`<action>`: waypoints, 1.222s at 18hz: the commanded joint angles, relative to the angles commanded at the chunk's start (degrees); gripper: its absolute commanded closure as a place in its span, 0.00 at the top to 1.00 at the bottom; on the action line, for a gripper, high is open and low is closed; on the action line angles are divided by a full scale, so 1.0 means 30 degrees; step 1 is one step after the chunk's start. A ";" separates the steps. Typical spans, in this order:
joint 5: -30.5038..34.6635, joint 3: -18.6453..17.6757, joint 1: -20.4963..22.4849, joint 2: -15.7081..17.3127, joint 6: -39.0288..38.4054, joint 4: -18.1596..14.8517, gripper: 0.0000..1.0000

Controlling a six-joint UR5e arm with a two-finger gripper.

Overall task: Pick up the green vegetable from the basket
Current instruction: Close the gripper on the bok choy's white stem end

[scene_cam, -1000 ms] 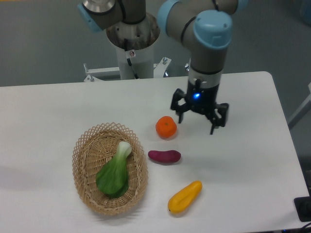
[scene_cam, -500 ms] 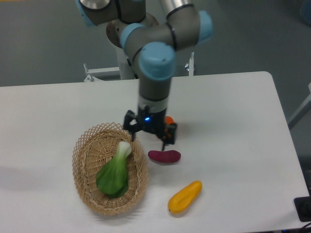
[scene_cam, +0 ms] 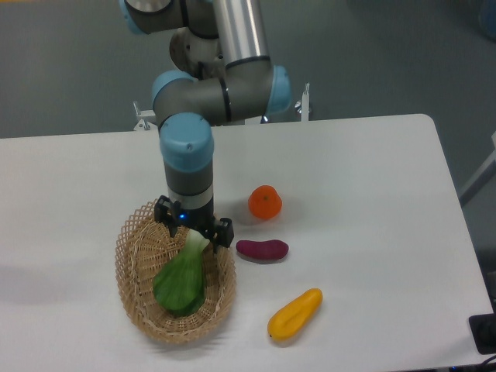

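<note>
The green vegetable (scene_cam: pixel 183 277) lies in the tan woven basket (scene_cam: pixel 133 288) at the front left of the table, its dark leaves toward the front and its pale stem end pointing up-right. My gripper (scene_cam: pixel 194 229) hangs directly over that pale stem end, at the basket's far rim. Its black fingers (scene_cam: pixel 225 232) stand spread to either side of the stem, so it is open with nothing held. The tip of the stem is partly hidden behind the gripper body.
An orange fruit (scene_cam: pixel 265 202) sits to the right of the gripper. A purple sweet potato (scene_cam: pixel 262 249) lies just right of the basket rim. A yellow elongated vegetable (scene_cam: pixel 294 313) lies near the front edge.
The arm has swung left across the table, from beyond the orange fruit to above the basket. The gripper now sits lower, over the vegetable's stem end. The objects have not moved.
</note>
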 joint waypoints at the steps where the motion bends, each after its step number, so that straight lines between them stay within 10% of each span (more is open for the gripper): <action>1: 0.0000 0.0000 -0.0029 -0.0118 0.0000 0.0029 1.00; 10: 0.0000 0.0059 -0.0029 -0.0880 0.0029 0.0349 0.99; 13: 0.0000 0.0029 -0.0029 -0.0881 0.0088 0.0762 0.61; 16: 0.0000 0.0117 -0.0029 -0.0823 0.0204 0.0762 0.45; 22: -0.0029 0.0322 0.0029 -0.0500 0.0790 0.0791 0.44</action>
